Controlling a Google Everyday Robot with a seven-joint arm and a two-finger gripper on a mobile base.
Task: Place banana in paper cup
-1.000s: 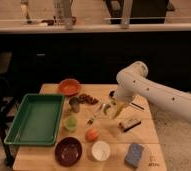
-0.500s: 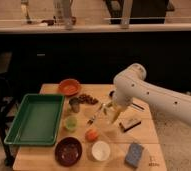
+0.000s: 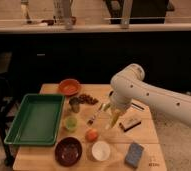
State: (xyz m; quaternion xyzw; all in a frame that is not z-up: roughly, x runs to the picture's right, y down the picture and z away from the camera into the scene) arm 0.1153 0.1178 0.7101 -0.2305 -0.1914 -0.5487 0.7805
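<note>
Across the room's middle, the pale wooden bench (image 3: 149, 134) lies flat and matte, with all the ware set close together where one arm can reach it. Over the bench's right-hand part as seen, the white arm (image 3: 159, 97) comes in smooth and tubular. Its elbow is raised, I judge so that the wrist can point straight down. At the picture's left sits the green tray (image 3: 36, 120), a shallow rectangular plastic tub with rounded corners.

Next in size are two round bowls. The dark maroon bowl (image 3: 68, 150) stands at the front and the orange bowl (image 3: 69, 86) at the back. A soft-looking blue-grey block (image 3: 134, 154) lies near the front right corner.

The gripper (image 3: 114, 112) hangs under the wrist above the bench's middle, its fingers clenched on the banana (image 3: 112, 123). The banana is yellow and tapering. It hangs nearly upright with its tip down and appears clear of the wood. That pose would suit sliding it end-first into a narrow mouth.

The paper cup (image 3: 101, 150), white, round and pale inside, stands open upward at the front between the maroon bowl and the blue block. It is nearer the camera than the banana and apart from it. A light green cup (image 3: 70, 122) stands just beside the tray, and the round orange fruit (image 3: 91, 134) rests just behind the paper cup.
</note>
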